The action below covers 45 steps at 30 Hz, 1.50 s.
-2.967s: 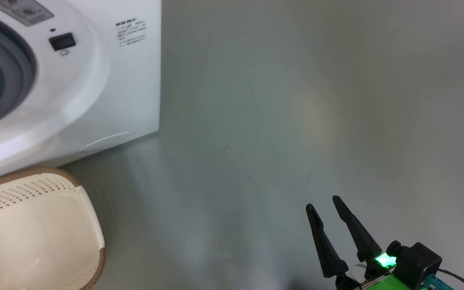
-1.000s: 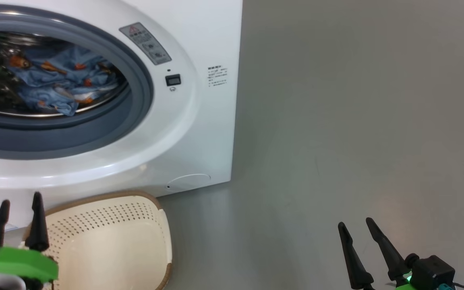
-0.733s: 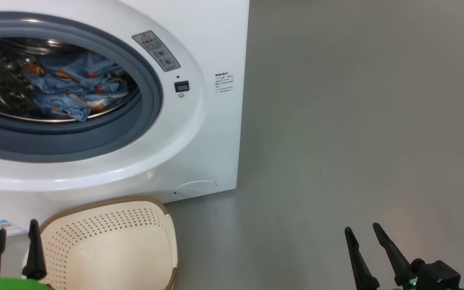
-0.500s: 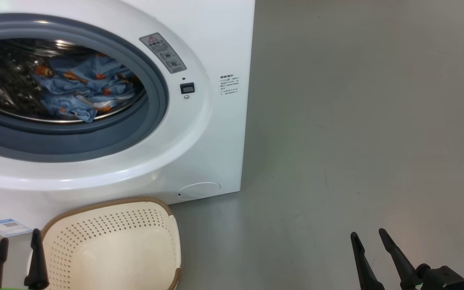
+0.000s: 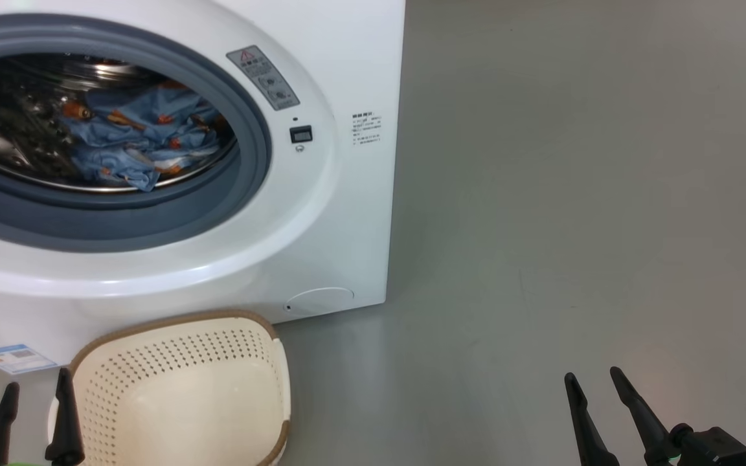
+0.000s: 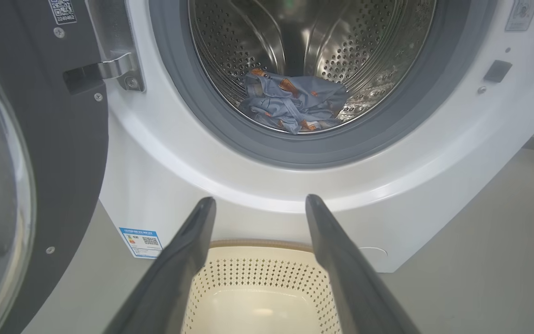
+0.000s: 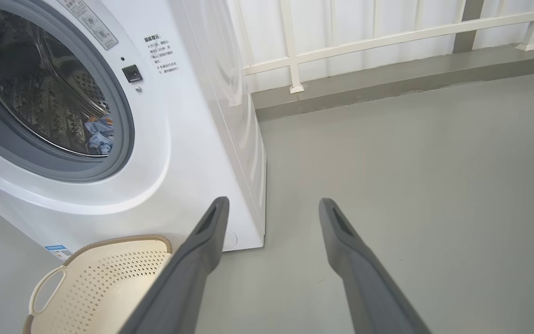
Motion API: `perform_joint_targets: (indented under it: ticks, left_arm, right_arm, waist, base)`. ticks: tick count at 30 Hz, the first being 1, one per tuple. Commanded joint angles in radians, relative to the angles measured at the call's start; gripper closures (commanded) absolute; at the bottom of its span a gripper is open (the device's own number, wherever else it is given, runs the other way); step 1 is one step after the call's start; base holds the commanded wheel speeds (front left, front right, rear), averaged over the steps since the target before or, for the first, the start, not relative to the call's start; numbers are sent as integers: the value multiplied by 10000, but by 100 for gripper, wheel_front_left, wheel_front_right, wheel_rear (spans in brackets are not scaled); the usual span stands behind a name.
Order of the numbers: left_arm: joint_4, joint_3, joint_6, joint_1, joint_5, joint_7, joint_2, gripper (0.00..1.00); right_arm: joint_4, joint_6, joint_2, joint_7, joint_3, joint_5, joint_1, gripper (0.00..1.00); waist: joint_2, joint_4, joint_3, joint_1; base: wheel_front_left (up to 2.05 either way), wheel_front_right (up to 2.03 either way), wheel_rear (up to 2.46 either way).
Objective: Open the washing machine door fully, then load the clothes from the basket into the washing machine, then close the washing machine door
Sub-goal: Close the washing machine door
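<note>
I see the clothes (image 5: 133, 139) inside the washing machine (image 5: 347, 213) drum; its open door (image 6: 63, 139) and the basket (image 5: 172, 321) are cropped by frame edges. Left gripper (image 5: 37, 378) and right gripper (image 5: 592, 373) gape, empty-handed.

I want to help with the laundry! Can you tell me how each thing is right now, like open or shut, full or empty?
washing machine door: wide open.
clothes: lying inside the drum.
basket: looks empty, standing in front of the washing machine.
left pincer: open, holding nothing.
right pincer: open, holding nothing.
</note>
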Motion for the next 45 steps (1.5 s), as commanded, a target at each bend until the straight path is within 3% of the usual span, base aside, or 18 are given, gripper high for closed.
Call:
perform_joint_targets:
  ticks: [1, 13, 26, 33, 45]
  left_arm:
    - [-270, 394, 17, -75, 67, -65, 207, 0]
    - [-444, 359, 17, 91, -9, -65, 223, 0]
    - [-800, 290, 17, 343, -71, -65, 58, 0]
    - [-1206, 584, 17, 494, -106, -65, -283, 0]
    - [-1236, 1025, 17, 700, -242, -65, -716, 0]
  right_arm:
    - [-252, 62, -150, -120, 224, 80, -66, 0]
    - [-261, 62, -199, -120, 226, 134, -63, 0]
    - [-216, 62, -344, -120, 230, 205, 11, 0]
    - [-194, 62, -415, -120, 530, 170, -198, 0]
    - [310, 62, -612, -120, 1196, 56, -974, 0]
  waist:
    - [0, -4, -34, 0]
    - [0, -43, -96, 0]
    - [0, 107, -281, 0]
    - [0, 783, -277, 0]
    - [0, 2656, -216, 0]
  base:
    - [-158, 158, 0]
    - [-128, 128, 0]
    - [-11, 11, 0]
    - [0, 0, 0]
    - [0, 0, 0]
